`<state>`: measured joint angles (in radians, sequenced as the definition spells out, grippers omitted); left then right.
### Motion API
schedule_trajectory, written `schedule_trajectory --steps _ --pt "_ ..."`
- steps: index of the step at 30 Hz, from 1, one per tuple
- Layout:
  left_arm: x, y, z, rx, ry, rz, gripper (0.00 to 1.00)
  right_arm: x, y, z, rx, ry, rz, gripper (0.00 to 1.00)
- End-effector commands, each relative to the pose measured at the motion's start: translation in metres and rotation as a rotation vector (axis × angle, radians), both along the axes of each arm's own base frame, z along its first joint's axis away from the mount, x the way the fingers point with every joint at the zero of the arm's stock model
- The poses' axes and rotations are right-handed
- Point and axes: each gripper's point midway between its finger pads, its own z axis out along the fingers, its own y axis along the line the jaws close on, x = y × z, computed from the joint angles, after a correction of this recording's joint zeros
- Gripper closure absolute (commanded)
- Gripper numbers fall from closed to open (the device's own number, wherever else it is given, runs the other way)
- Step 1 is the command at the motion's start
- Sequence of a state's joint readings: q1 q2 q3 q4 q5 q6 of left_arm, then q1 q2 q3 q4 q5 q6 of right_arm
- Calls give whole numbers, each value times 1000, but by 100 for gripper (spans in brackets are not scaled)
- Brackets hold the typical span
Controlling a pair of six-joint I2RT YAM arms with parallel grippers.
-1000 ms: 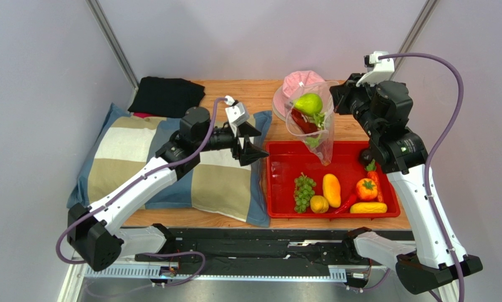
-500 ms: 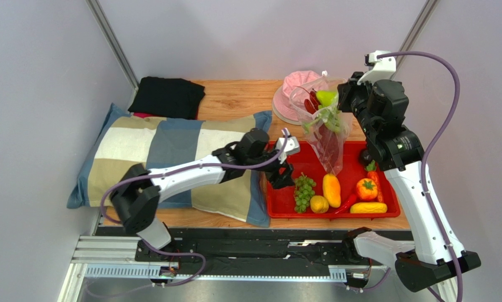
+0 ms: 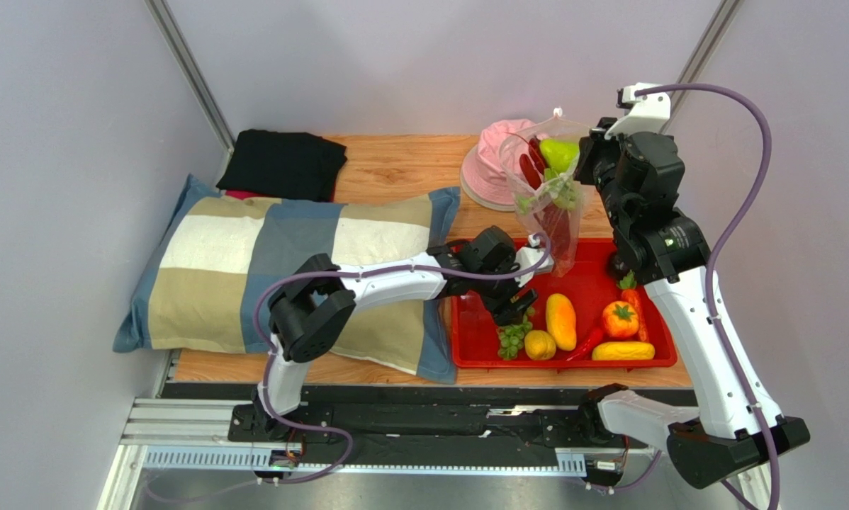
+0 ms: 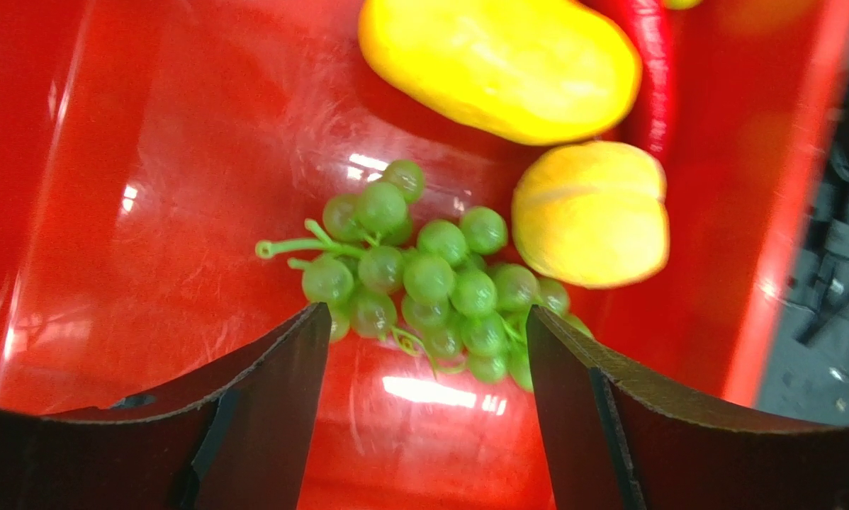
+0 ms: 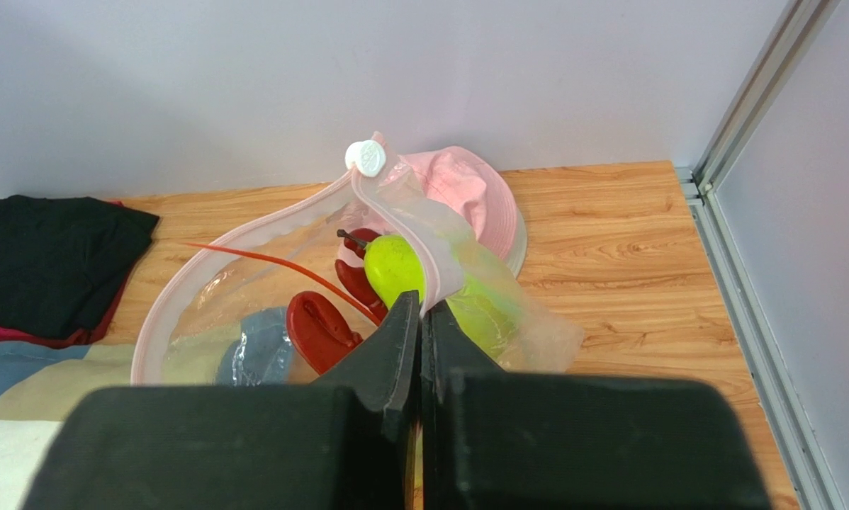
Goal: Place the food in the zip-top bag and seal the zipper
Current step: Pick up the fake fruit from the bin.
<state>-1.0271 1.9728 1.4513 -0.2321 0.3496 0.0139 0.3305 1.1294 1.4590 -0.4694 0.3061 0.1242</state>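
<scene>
My right gripper (image 3: pixel 576 170) (image 5: pixel 419 306) is shut on the mouth edge of the clear zip-top bag (image 3: pixel 549 213) (image 5: pixel 253 303) and holds it hanging above the back of the red tray (image 3: pixel 478 359). The bag's mouth is open. Its pinkish zipper strip (image 5: pixel 237 236) carries a white slider (image 5: pixel 367 157). Inside are a red lobster (image 5: pixel 320 324) and a green pear (image 3: pixel 558 155) (image 5: pixel 395 266). Pale green bits (image 3: pixel 551 194) show lower in the bag. My left gripper (image 3: pixel 514 308) (image 4: pixel 427 319) is open, low over the tray, its fingers either side of the green grape bunch (image 3: pixel 513 339) (image 4: pixel 431 278).
The tray also holds a yellow mango (image 3: pixel 560 320) (image 4: pixel 503 64), a round yellow fruit (image 3: pixel 540 344) (image 4: pixel 591 213), a tomato (image 3: pixel 619 319), a red chili (image 4: pixel 652 74) and a yellow squash (image 3: pixel 623 351). A pink hat (image 3: pixel 493 149) (image 5: pixel 466 191) lies behind the bag. A striped pillow (image 3: pixel 237 266) and black cloth (image 3: pixel 282 162) lie left.
My left arm swung right from above the pillow and came down over the tray onto the grapes. My right gripper moved the bag a little to the right.
</scene>
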Motion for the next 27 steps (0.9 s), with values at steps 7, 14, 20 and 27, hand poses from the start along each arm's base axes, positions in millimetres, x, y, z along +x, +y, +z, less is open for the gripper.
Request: schedule_trajectory --steps 7,14,20,27 --pt "9 -11 -42 164 -29 75 20 0 -7 36 14 -128 -30 100" --pt "5 11 -48 257 -49 21 59 0 -6 31 1 -118 -22 100" --pt "-4 33 -1 146 23 -4 100 -1 -2 27 7 -110 3 100" --pt "5 43 80 -51 -15 26 100 -2 4 25 16 -105 35 100"
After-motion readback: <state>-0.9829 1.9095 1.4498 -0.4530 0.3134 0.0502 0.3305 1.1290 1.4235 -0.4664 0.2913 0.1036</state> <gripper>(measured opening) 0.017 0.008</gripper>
